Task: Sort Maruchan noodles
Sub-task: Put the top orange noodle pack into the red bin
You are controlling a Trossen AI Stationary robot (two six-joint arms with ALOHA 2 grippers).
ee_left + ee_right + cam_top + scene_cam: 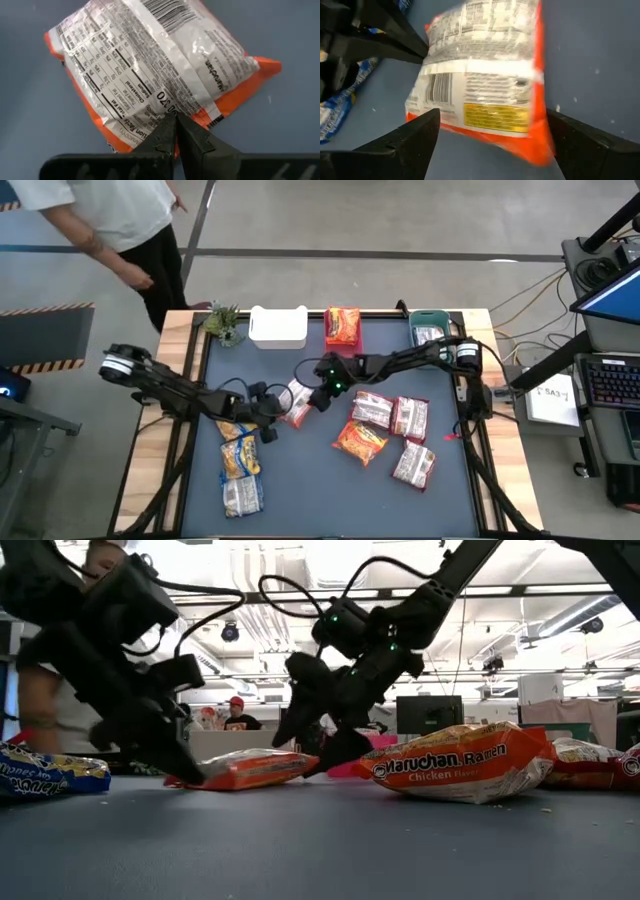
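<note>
An orange Maruchan noodle packet (297, 402) lies printed back up on the blue table top, near the middle. My left gripper (175, 125) comes in from the table's left, shut, with its tips on the packet's left end. My right gripper (492, 125) reaches in from the right, slanting down and open wide. Its two fingers (420, 132) stand either side of the packet's other end (485, 125); I cannot tell whether they touch it. More noodle packets lie around: blue-yellow ones (240, 452) near the left, silvery-red ones (410, 418) and an orange one (460, 762) to the right. My left gripper has its shut fingertips (167, 131) on the packet's white back, close to the orange edge nearest that arm (150, 127). The fingers slant down from the table's left. The packet lies on the table under the tips (195, 775).
Along the far edge stand a small green plant (224, 323), a white bin (278, 327), a bin holding an orange packet (342, 326) and a teal bin (432, 330) with a silvery packet. A person (110, 220) stands beyond the far left corner.
</note>
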